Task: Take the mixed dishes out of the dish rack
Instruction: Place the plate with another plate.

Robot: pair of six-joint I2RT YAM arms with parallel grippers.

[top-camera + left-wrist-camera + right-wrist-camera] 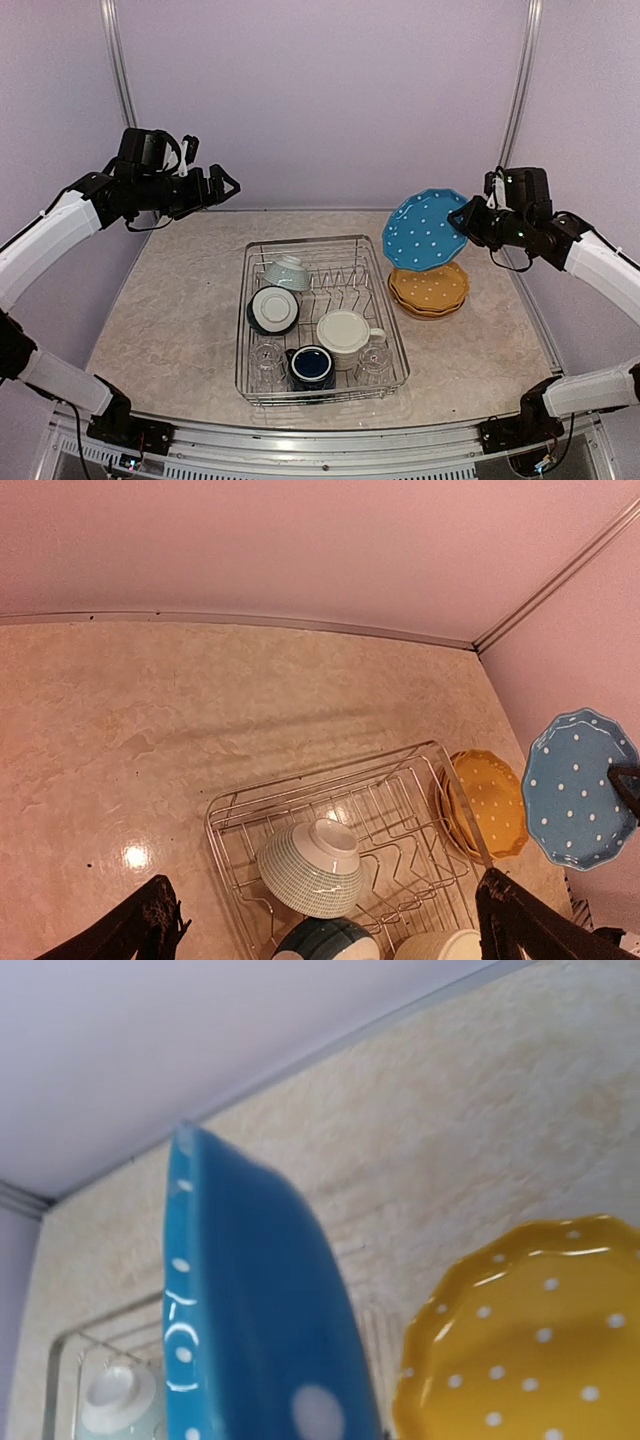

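Observation:
The silver wire dish rack [312, 241] stands mid-table. In it are a pale teal bowl [288, 272] on its side, a dark-sided bowl [272, 308] upside down, a cream mug [345, 335], a navy mug [312, 366] and two clear glasses [268, 360] [374, 362]. My right gripper [468, 218] is shut on the rim of a blue white-dotted plate [425, 228], held tilted in the air right of the rack, above a stack of yellow dotted plates [430, 290]. That blue plate [260, 1300] stands edge-on in the right wrist view and hides the fingers. My left gripper [225, 185] hangs open, high above the table's far left, holding nothing.
From the left wrist I look down on the rack's far end [240, 810], the ribbed bowl [312, 868], the yellow plates [490, 800] and the blue plate [580, 788]. Lilac walls close in the back and both sides. Bare tabletop [170, 300] lies left of the rack.

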